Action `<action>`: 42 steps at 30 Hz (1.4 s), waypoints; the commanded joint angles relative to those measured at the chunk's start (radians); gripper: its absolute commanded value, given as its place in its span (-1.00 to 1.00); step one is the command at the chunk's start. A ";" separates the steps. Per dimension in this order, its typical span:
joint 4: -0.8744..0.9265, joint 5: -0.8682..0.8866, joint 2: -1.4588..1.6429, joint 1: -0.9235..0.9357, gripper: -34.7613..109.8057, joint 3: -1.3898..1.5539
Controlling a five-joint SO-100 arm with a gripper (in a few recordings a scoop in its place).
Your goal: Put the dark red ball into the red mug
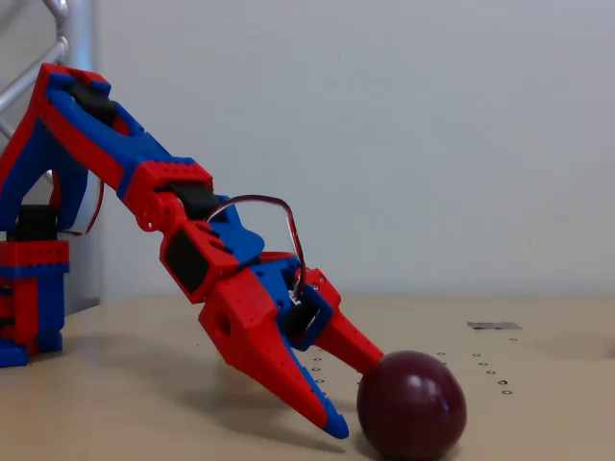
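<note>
- pale wall behind, beige tabletop (144, 384) under me; a silver metal frame also shows at top left in the fixed view.
- my gripper (360, 394) is reached low and forward, fingers spread: the upper one touches, or nearly touches, the top left of the dark red ball (411, 403), the lower one points at the tabletop just left of the ball's base. i have hold of nothing yet.
- the ball rests on the tabletop at lower right, just ahead of my fingertips, not yet between them.
- the step, as i judge it, is to get the ball seated. i should slide forward until its widest part sits between both fingers, then close slowly; it looks smooth and round, so a pinch off centre would likely squirt it away.
- the lower tip is very near the surface; i would keep it from digging in.
- room: open tabletop behind and to the right of the ball, with a few small dark marks and a flat dark patch (494, 326) farther back. the picture's bottom edge cuts off the ball's underside, so i cannot judge the front margin.
</note>
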 commanded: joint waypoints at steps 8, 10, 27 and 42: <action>0.003 0.037 0.051 -0.025 -0.03 -0.120; 0.003 0.038 0.048 -0.025 -0.02 -0.133; 0.002 0.021 -0.005 0.000 0.00 -0.259; 0.002 -0.008 -0.035 0.029 0.01 -0.291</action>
